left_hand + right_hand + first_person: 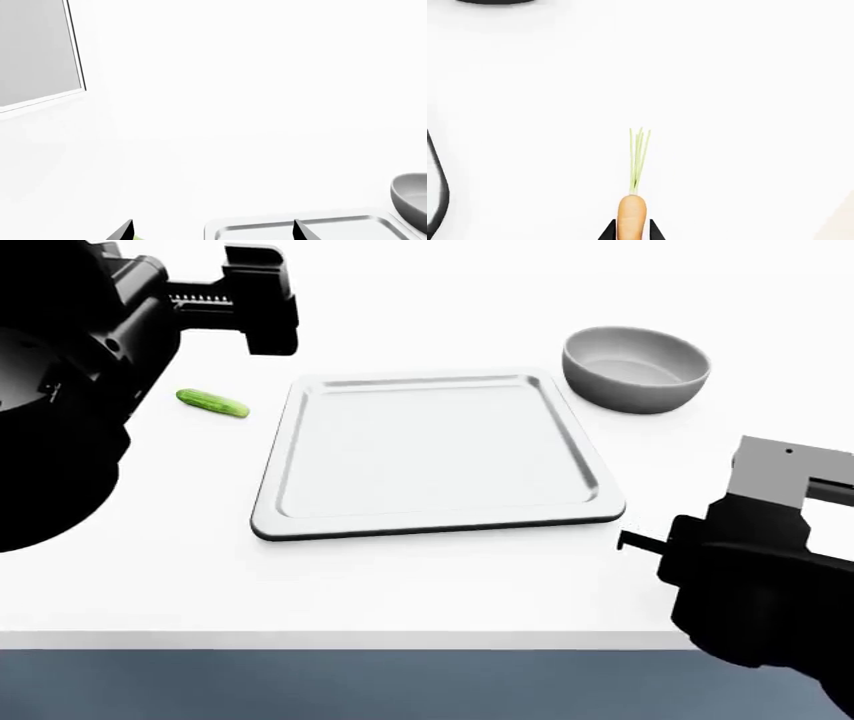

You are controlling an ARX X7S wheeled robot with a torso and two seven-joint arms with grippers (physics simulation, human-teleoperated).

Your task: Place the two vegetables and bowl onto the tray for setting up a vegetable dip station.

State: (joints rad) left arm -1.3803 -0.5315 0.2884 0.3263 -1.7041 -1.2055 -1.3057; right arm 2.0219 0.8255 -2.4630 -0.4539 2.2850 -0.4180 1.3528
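Note:
The silver-grey tray lies in the middle of the white table and holds nothing. The grey bowl stands just off its far right corner. The green cucumber lies left of the tray. My left gripper is open and hovers above the table in front of the cucumber; in the left wrist view a sliver of the cucumber shows by one fingertip. My right gripper is shut on the orange carrot, whose stem points away. My right arm hides the carrot in the head view.
The table's front edge runs close below the tray. The left wrist view also shows the tray's rim, the bowl and a grey framed panel beyond the table. A dark curved edge shows in the right wrist view.

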